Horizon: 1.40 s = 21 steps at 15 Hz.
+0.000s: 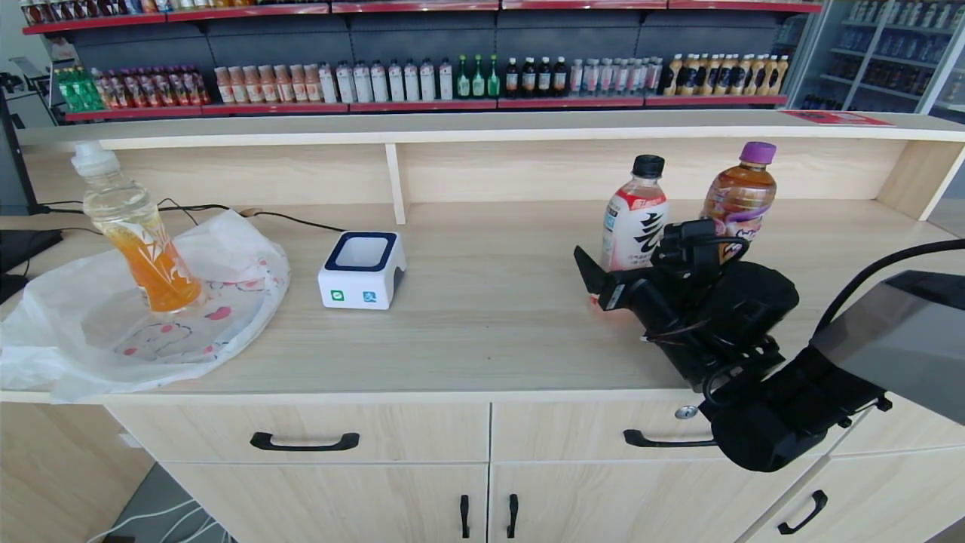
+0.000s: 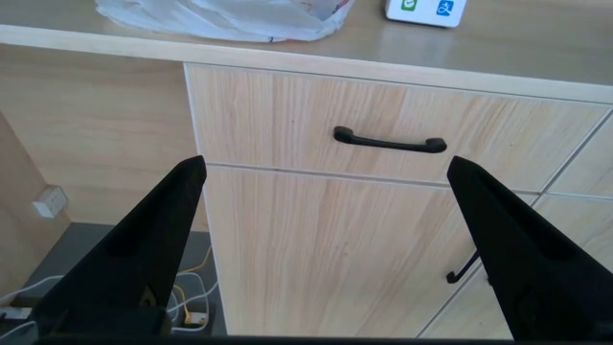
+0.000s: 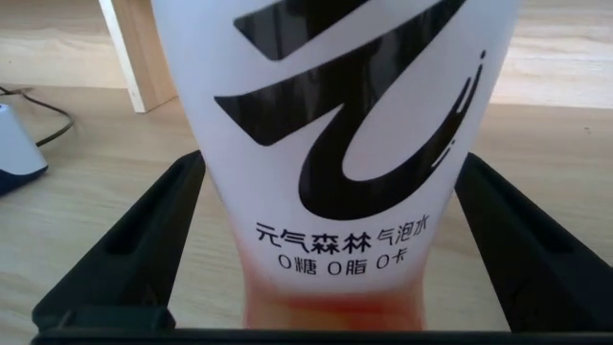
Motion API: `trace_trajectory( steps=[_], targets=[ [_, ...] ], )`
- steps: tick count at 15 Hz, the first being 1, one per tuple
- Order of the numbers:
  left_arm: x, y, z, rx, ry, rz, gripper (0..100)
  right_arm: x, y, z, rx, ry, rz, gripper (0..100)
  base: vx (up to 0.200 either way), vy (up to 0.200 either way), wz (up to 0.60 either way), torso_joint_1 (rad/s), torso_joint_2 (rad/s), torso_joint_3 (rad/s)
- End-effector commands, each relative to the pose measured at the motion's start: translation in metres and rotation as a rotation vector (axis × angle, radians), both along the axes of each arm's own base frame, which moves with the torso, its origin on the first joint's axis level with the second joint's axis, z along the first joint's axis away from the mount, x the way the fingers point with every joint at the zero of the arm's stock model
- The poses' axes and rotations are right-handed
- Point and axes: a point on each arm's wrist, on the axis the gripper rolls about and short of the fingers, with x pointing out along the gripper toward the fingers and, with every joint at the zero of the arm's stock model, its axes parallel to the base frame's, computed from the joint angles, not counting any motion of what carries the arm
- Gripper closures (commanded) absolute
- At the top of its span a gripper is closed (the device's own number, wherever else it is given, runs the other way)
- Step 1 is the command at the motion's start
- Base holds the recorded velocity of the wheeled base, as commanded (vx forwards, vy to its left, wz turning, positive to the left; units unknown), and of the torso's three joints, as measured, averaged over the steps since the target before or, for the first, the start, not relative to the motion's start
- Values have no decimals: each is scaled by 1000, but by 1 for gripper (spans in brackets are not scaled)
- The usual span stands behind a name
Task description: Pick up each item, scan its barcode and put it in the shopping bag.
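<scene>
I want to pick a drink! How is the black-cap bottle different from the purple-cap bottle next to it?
The black-cap bottle has a white label with black strokes; the purple-cap bottle looks amber-brown. The right end effector sits open around the black-cap bottle; the purple-cap bottle stands free. Both stand upright on the counter.

Black brush character and small print on white bottle (image 3: 335, 144); two icons on scanner (image 1: 362, 273)
</scene>
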Motion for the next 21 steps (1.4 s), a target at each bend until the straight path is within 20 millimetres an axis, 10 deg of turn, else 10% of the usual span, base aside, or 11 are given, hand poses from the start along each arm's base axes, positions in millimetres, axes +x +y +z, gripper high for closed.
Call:
trace_trajectory(
  steps=[1,16,21],
  targets=[
    [0,0,0,0,0,1,0,1,0,0,3,-3,0,100,0,0,0,0,0,0],
    [0,0,0,-3,0,1,0,0,-11,24,33,-65,-24,100,0,0,0,0,0,0],
    [0,0,-1,-2,7,1,0,-30,-15,44,43,-86,-4,100,0,0,0,0,0,0]
  ],
)
